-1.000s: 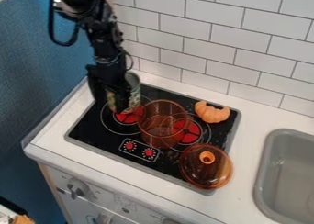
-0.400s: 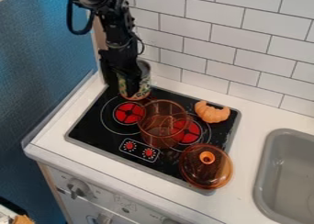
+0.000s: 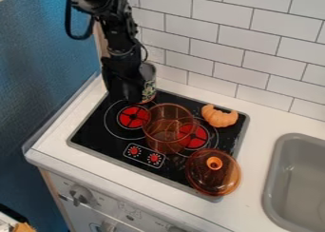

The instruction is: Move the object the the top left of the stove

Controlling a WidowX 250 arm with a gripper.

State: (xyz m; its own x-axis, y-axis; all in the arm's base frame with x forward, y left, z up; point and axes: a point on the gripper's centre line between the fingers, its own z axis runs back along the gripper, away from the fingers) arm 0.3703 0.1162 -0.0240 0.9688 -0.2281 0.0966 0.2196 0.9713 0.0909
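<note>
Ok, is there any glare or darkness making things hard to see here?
Camera view: faint glints on the round, see-through amber lid; the black claw blends into the flat black stovetop, blurring its outline, and partly hides the can with a patterned label.

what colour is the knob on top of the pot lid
The lid's knob is orange, seen best in the camera view.

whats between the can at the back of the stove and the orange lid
The see-through orange pot stands between the can and the lid, as the camera view shows.
</note>
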